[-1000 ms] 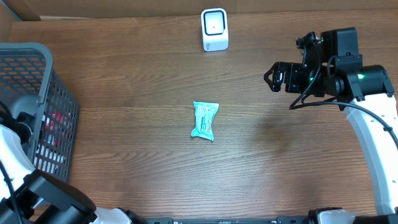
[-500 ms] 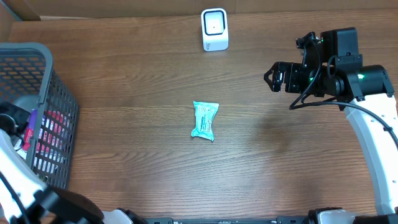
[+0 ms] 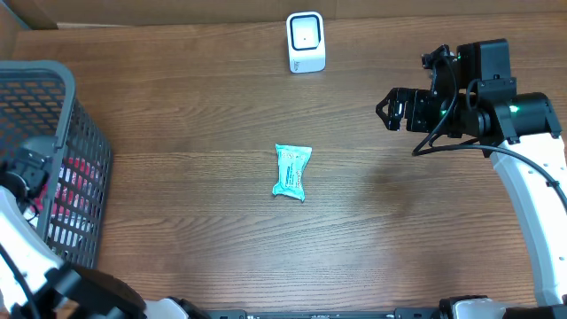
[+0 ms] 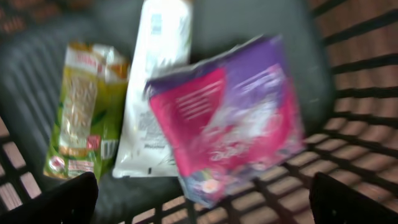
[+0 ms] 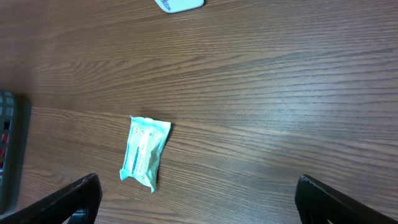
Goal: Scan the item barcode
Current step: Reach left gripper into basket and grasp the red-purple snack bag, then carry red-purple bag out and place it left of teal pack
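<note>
Well apart: teal packet (image 3: 291, 172) centre, basket (image 3: 84, 151) at left edge.

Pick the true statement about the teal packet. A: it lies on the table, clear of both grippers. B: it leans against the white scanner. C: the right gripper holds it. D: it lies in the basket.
A: the teal packet lies flat on the table, well apart from the open right gripper and the basket.
</note>
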Tool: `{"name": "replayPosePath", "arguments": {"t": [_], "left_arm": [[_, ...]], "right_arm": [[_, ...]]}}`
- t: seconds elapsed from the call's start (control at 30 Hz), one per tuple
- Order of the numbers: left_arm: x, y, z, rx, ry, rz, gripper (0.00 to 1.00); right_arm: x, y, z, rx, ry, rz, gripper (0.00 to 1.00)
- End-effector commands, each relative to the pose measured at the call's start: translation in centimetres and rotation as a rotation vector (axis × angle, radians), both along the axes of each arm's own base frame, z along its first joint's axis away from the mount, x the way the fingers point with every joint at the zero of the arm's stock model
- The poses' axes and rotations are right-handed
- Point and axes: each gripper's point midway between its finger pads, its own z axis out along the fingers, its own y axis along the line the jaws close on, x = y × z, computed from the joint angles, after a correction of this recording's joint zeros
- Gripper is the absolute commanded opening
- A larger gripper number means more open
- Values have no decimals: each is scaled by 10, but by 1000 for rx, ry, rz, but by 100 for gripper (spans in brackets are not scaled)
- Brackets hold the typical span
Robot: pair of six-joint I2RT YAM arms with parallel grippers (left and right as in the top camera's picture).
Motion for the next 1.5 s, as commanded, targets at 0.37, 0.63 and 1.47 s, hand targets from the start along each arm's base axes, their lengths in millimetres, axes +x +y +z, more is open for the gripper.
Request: {"name": "replayPosePath", "arguments": {"t": [0.37,0.63,1.47], "left_arm": [[-6,7,-105,-96,62,45,93],[-4,10,-106,-81,51,40,4],[-2,-56,238,484,-439,-172,4]], "right_arm": [[5,-1,12,10,-35,-5,100],[5,-1,12,10,-34,-5,100],[6,-1,13,11,-40,-5,100]]}}
